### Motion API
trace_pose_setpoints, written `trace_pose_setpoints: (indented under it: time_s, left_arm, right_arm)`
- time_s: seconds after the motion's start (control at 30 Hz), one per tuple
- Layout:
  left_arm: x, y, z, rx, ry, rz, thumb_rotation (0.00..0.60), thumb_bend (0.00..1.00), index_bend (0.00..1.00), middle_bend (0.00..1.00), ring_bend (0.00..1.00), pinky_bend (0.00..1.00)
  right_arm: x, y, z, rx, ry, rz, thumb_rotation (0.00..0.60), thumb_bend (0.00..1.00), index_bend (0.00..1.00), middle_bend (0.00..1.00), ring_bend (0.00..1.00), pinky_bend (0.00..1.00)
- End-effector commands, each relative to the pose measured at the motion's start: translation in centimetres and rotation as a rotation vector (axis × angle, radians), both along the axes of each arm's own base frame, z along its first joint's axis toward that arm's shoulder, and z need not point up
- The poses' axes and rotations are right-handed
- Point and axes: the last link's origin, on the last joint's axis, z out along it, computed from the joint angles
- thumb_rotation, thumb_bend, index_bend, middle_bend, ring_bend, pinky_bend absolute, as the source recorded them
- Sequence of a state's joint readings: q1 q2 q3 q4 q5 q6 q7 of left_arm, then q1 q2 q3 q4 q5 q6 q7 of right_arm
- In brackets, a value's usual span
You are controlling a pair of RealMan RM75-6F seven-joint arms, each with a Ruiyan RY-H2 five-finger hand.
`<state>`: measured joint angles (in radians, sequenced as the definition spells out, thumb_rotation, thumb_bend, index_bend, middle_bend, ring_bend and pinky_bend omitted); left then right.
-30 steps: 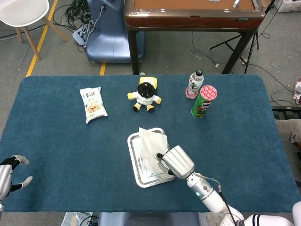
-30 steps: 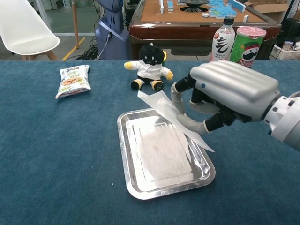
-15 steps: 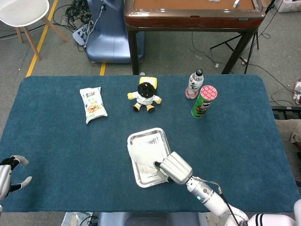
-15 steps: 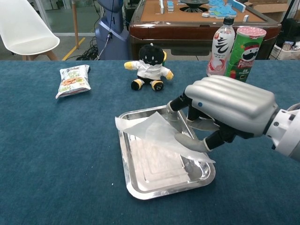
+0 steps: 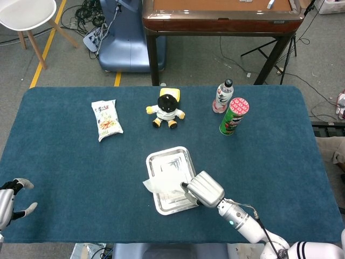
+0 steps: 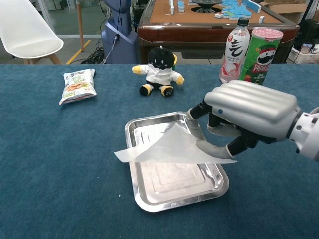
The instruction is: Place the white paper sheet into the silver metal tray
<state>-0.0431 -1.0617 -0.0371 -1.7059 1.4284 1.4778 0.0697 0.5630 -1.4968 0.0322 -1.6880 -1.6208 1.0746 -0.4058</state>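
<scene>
The silver metal tray [image 5: 161,158] [image 6: 149,201] lies near the table's front middle. My right hand [image 5: 204,189] [image 6: 249,112] hovers over the tray's right side and pinches the white paper sheet [image 5: 161,183] [image 6: 172,148] by one edge. The sheet hangs nearly flat just above the tray, and its left corner reaches past the tray's left rim. My left hand [image 5: 12,199] shows only in the head view, at the table's front left corner, fingers apart and holding nothing.
At the back of the blue table stand a plush toy [image 5: 167,108] [image 6: 159,71], a snack bag [image 5: 107,118] [image 6: 77,84], a drink bottle [image 5: 223,96] [image 6: 236,49] and a green chip can [image 5: 234,116] [image 6: 260,49]. A wooden table [image 5: 221,13] stands beyond.
My right hand has lowered the sheet from a raised, tilted pose to nearly flat over the tray, and the sheet's free end has swung left. The left hand has not moved.
</scene>
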Motion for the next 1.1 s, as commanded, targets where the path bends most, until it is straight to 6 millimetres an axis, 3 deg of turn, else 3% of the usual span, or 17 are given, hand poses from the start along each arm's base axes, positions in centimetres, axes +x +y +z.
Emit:
trace_pose_setpoints:
  time_s: [0.03,0.73,1.1]
  left_arm:
    - [0.0,0.0,0.0,-0.001,0.000,0.000,0.600,0.15,0.42,0.36,0.35,0.49]
    - [0.0,-0.1,-0.1,-0.007,-0.001,-0.001,0.600,0.15,0.42,0.36,0.35,0.49]
    - [0.0,-0.1,-0.1,-0.008,0.000,0.001,0.600,0.15,0.42,0.36,0.35,0.49]
  right_arm:
    - [0.0,-0.2,-0.1,-0.018,0.001,-0.011,0.600,0.59,0.63,1.00,1.00,1.00]
    - [2.3,0.3,-2.5,-0.135,-0.041,-0.141,0.600,0.59,0.63,1.00,1.00,1.00]
    - [2.5,0.1,-3.0,-0.175,-0.014,-0.191,0.600,0.59,0.63,1.00,1.00,1.00]
